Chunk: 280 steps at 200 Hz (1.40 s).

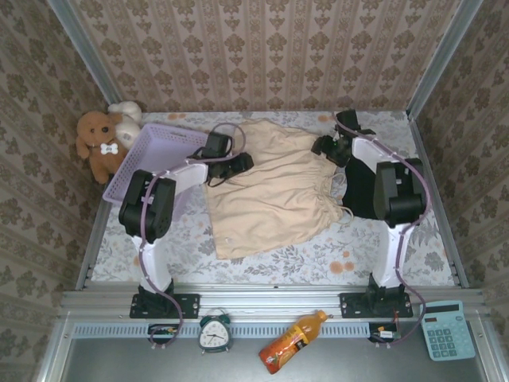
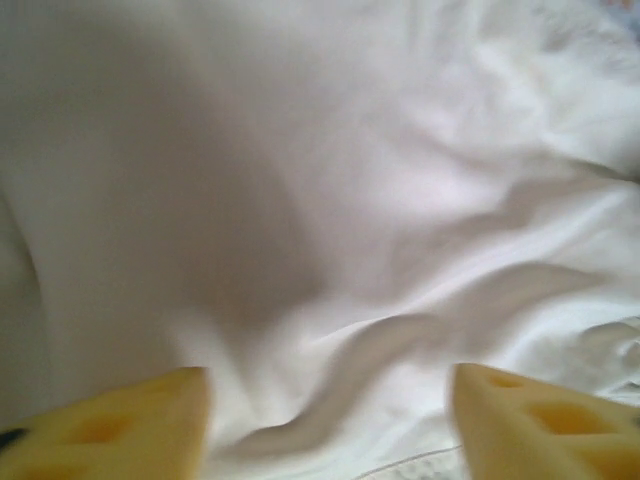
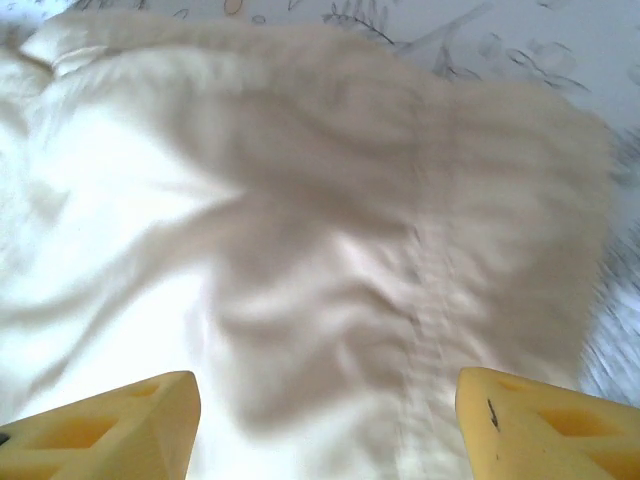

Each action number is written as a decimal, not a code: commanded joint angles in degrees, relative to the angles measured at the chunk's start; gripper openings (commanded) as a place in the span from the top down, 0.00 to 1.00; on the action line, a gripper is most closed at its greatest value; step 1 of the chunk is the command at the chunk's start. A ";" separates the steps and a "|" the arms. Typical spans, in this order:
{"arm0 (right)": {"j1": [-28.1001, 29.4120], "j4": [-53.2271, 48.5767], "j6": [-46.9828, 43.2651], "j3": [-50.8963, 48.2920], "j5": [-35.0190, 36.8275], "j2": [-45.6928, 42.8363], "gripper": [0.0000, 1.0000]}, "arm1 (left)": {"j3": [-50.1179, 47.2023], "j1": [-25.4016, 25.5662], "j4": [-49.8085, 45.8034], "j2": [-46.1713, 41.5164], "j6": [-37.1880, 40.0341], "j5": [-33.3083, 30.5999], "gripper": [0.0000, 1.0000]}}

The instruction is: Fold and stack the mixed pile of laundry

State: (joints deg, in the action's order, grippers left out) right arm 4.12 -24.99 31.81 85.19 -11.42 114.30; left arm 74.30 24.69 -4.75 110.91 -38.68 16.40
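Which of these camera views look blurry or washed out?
Left wrist: the cream-beige garment is washed out almost white and soft, with a broad shadow at left. Right wrist: it smears toward the right edge, shadowed in the middle. Top external: sharp and evenly lit.

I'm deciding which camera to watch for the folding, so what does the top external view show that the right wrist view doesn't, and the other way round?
Top external gives the layout: both arms, the left gripper and right gripper at the cream garment's edges, the black garment by the right arm, the lavender basket and teddy bears at left. Right wrist gives close detail: its yellow fingers spread apart and the garment's gathered seam. Both show the cream garment on the floral table.
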 commanded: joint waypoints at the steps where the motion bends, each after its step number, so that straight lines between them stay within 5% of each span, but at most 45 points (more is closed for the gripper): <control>1: -0.08 -2.01 -1.91 -9.33 1.84 -12.49 0.31 | 3.29 -0.57 -8.10 -6.40 6.90 -0.14 0.00; 61: 1.71 -5.42 -0.35 -33.83 2.28 -30.84 0.42 | -13.21 1.06 -14.60 -25.43 8.00 -1.20 0.01; 105: 3.04 -1.27 2.83 -42.26 1.53 -33.39 0.42 | -23.82 12.31 -25.95 -39.57 10.85 -12.06 0.17; 165: 4.08 1.40 4.50 -44.23 4.22 -29.26 0.46 | -38.46 20.00 -38.82 -53.48 -4.82 -14.72 0.31; 201: 4.73 1.27 4.66 -43.79 4.78 -28.81 0.41 | -46.87 21.16 -32.28 -58.90 -17.59 -12.43 0.37; 280: 5.41 2.82 3.63 -44.24 3.15 -27.83 0.83 | -51.57 21.37 -13.28 -47.97 -23.21 -9.61 0.51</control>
State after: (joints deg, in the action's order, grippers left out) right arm 8.99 -21.98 36.18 41.78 -7.88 85.27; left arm 25.19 45.47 -24.99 60.66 -58.15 4.84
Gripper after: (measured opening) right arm 0.216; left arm 0.526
